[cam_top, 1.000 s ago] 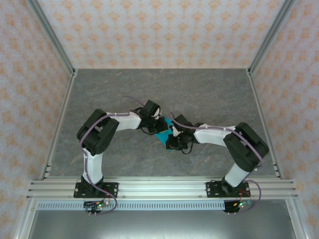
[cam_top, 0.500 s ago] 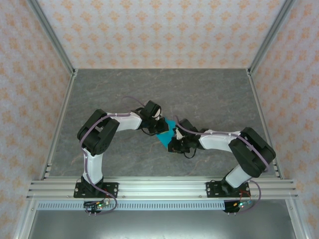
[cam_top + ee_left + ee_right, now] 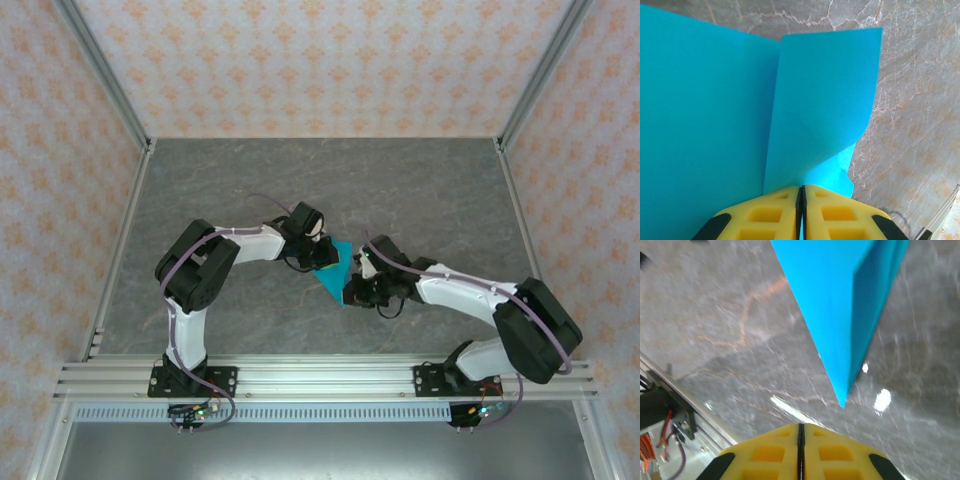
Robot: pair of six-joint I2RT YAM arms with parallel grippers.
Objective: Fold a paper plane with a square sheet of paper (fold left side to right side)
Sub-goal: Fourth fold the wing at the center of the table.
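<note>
table [image 3: 420, 190] grey, marbled | walls [image 3: 320, 60] pale, orange motifs | left gripper [image 3: 801, 190] clamps paper [image 3: 705, 100] | right gripper [image 3: 800, 426] closed, empty

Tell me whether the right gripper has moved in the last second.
Yes. The right gripper has shifted rightward and slightly toward the near rail.

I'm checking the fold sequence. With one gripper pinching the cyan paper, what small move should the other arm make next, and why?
Probably ease the shut right gripper forward onto the pointed tip of the cyan paper and press it flat: the left gripper pinches the paper, and a flap stands loose, uncreased.
</note>
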